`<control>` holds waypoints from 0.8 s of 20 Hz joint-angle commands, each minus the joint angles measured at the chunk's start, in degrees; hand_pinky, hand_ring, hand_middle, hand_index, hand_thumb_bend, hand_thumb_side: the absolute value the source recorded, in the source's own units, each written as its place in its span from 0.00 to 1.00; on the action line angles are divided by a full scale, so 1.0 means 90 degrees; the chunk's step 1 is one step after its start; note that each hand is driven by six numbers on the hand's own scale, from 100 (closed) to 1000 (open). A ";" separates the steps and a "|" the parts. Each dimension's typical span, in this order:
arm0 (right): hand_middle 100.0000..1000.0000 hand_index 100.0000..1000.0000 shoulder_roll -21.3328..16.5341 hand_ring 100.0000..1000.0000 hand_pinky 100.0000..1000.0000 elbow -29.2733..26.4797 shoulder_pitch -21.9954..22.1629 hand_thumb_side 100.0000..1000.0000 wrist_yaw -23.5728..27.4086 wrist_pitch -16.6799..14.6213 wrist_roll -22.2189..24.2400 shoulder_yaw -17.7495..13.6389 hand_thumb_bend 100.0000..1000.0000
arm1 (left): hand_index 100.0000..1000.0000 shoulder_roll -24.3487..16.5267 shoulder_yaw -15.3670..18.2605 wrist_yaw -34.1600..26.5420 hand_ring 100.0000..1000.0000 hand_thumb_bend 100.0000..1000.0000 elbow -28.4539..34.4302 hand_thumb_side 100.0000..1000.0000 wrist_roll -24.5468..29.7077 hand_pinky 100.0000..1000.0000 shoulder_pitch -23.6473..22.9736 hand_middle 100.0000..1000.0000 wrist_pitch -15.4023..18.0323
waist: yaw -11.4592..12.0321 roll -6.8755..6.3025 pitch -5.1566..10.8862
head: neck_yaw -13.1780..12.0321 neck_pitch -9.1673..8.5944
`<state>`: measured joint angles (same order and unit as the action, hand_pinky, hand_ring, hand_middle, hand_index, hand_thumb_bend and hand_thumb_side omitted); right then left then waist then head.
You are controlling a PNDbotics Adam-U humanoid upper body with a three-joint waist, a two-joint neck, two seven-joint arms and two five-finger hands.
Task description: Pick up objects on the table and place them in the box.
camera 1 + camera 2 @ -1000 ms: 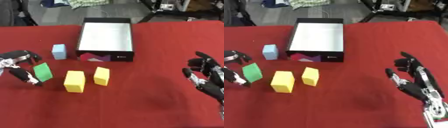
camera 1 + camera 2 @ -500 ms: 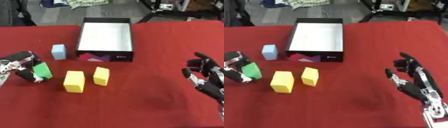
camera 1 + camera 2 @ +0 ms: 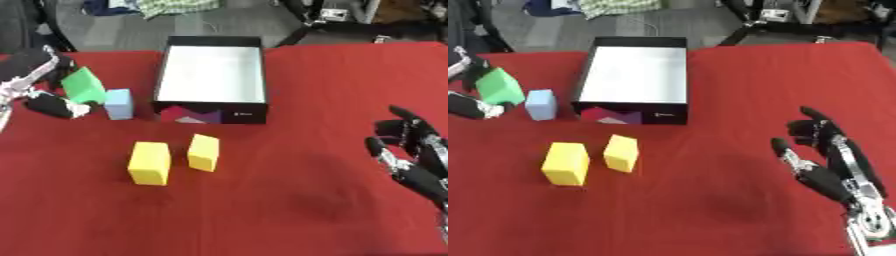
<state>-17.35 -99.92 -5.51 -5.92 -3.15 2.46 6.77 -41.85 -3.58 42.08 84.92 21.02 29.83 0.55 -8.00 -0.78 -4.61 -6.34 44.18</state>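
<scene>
Green block (image 3: 84,85): pinched in my left hand (image 3: 39,82), tilted, long axis leaning up-left. My right hand (image 3: 829,165): open, empty.

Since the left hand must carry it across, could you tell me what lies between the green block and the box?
In the left eye view, the light blue block stands between the green block, held by the left hand, and the box.
</scene>
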 commanded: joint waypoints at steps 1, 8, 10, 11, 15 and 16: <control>0.67 0.93 -0.0083 0.75 0.75 -0.0038 -0.0039 0.40 0.0053 -0.0010 0.0040 0.0017 0.34 | 0.47 -0.0077 -0.0277 0.0229 0.32 0.37 -0.0273 0.27 0.0127 0.51 0.0645 0.28 0.0074 | -0.0019 -0.0056 0.0209 | -0.0058 -0.0007; 0.68 0.93 -0.0046 0.75 0.75 -0.0013 -0.0024 0.41 0.0102 -0.0011 0.0116 0.0098 0.32 | 0.50 0.1174 -0.0872 0.1236 0.35 0.41 -0.2357 0.28 0.0054 0.51 0.2117 0.30 0.0444 | -0.0153 0.0025 0.0254 | -0.0102 -0.0007; 0.68 0.93 -0.0043 0.75 0.75 -0.0010 -0.0035 0.41 0.0119 -0.0011 0.0148 0.0122 0.32 | 0.52 0.1556 -0.0791 0.1599 0.38 0.44 -0.2983 0.30 -0.0200 0.54 0.2309 0.33 0.0442 | -0.0213 0.0053 0.0260 | -0.0105 -0.0007; 0.68 0.93 -0.0041 0.75 0.75 -0.0007 -0.0036 0.41 0.0127 -0.0009 0.0161 0.0132 0.32 | 0.53 0.1719 -0.0726 0.1731 0.38 0.44 -0.3256 0.30 -0.0354 0.55 0.2370 0.34 0.0457 | -0.0239 0.0064 0.0262 | -0.0107 -0.0007; 0.68 0.93 -0.0018 0.75 0.75 0.0005 -0.0029 0.41 0.0152 -0.0012 0.0196 0.0155 0.31 | 0.73 0.2115 -0.0562 0.2007 0.54 0.83 -0.3949 0.54 -0.0892 0.66 0.2529 0.52 0.0604 | -0.0313 0.0075 0.0266 | -0.0103 -0.0007; 0.68 0.93 -0.0016 0.75 0.75 0.0007 -0.0030 0.41 0.0154 -0.0014 0.0198 0.0154 0.31 | 0.76 0.2139 -0.0562 0.2012 0.57 0.89 -0.3979 0.57 -0.1013 0.68 0.2543 0.56 0.0655 | -0.0320 0.0070 0.0265 | -0.0093 -0.0007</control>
<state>-17.21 -99.40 -5.34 -4.81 -3.10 4.02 8.17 -22.24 -9.51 59.51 49.63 13.44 51.02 6.03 -10.89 -0.76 -4.29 -7.15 44.18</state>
